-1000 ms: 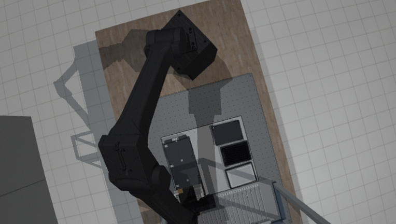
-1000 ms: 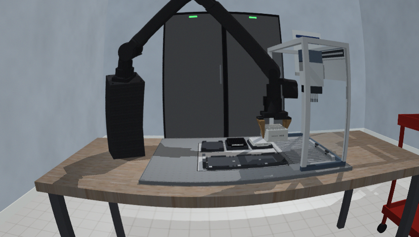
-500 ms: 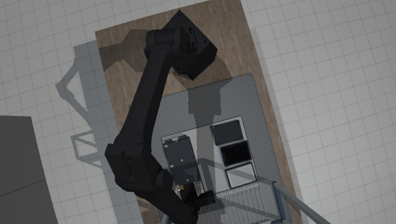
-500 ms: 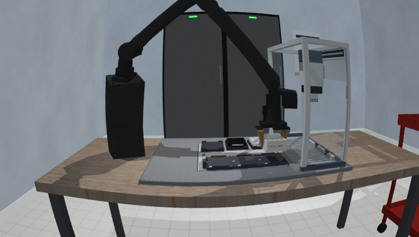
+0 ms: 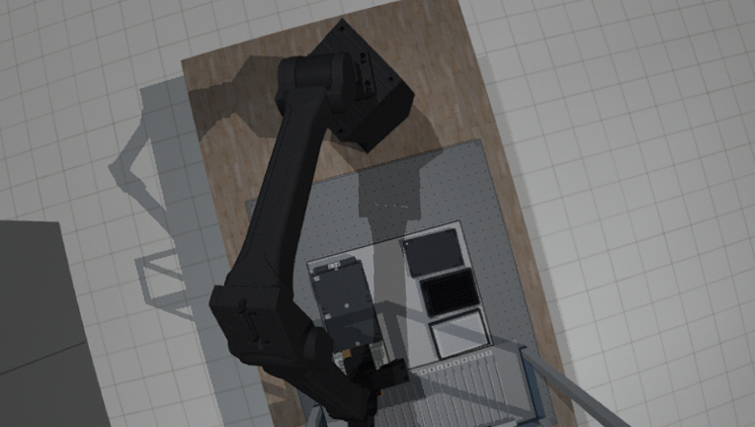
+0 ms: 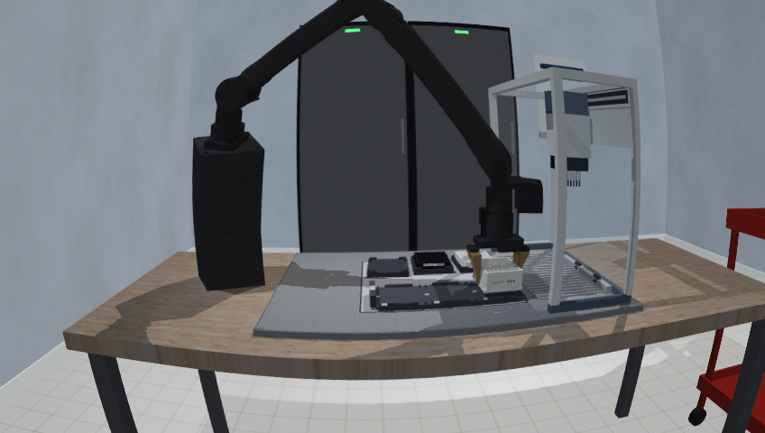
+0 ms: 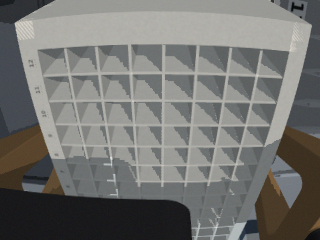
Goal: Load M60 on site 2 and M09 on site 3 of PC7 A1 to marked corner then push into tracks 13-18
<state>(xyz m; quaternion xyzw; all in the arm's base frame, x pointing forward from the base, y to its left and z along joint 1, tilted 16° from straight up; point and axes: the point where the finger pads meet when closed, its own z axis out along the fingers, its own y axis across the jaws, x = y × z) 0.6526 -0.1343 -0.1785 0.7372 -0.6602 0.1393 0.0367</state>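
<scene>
My gripper (image 6: 498,260) is shut on the white deep-well block M09 (image 6: 502,276), with its brown fingers on the two sides. The block fills the wrist view (image 7: 163,127), open wells up, with small grey characters down its left rim. It is held low at the rail end of the dark carrier PC7 (image 6: 445,295). I cannot tell whether it touches the site. From above, my arm hides most of the block and that end of the carrier (image 5: 342,302). The nest farthest from the rails is empty. The black plate M06 (image 5: 448,292) lies in the middle nest.
The nest nearest the rails (image 5: 459,332) holds the white plate M60. The ribbed rails (image 5: 457,395) lie inside a white frame (image 6: 557,188) with a pipetting head hanging above. A red cart (image 6: 743,321) stands at the right.
</scene>
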